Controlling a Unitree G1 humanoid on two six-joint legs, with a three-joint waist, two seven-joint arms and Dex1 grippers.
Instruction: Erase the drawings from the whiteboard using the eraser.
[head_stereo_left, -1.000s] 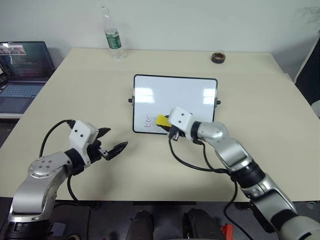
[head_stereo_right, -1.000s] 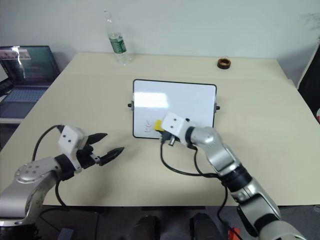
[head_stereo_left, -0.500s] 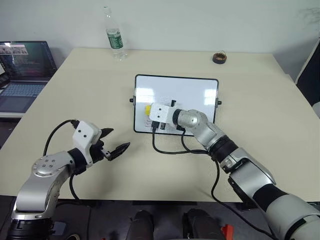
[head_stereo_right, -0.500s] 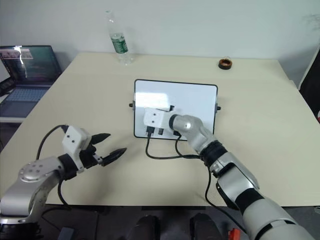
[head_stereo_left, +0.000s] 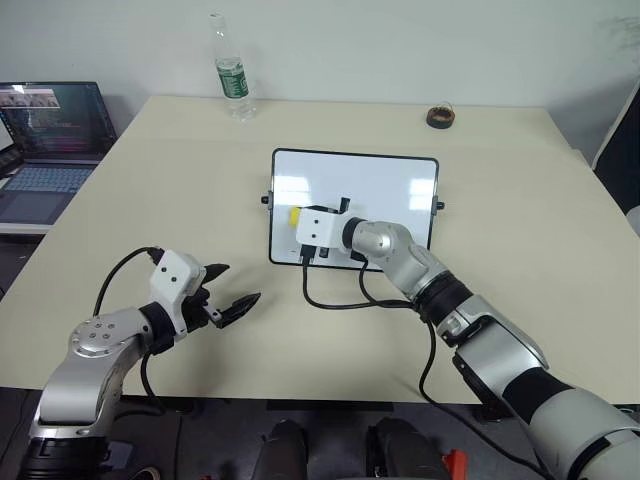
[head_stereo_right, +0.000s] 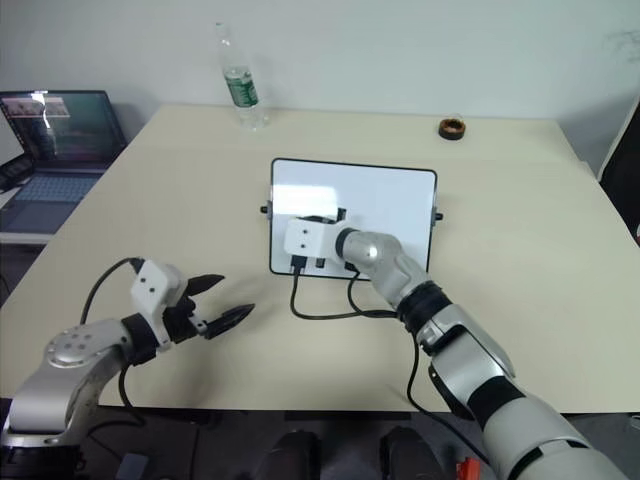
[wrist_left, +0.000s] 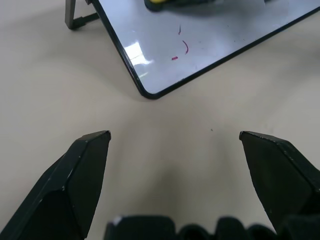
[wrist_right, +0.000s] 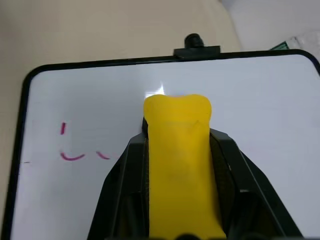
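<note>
Right gripper (wrist_right: 177, 165) clamped on the eraser (wrist_right: 177, 150), yellow block squeezed between both fingers, over the whiteboard (head_stereo_left: 390, 190) near its left short edge. Left gripper (head_stereo_left: 228, 298) spread wide, empty, over the table (head_stereo_left: 520, 200) near its front-left.

Risks: a few strokes of the drawings (wrist_right: 75, 150) remain at the board's front-left corner, beside the eraser, so a pass could skip them. Board looks unanchored; a hard sideways wipe could slide it.

Eraser's long axis runs along the fingers, pointing across the board toward its left edge.
</note>
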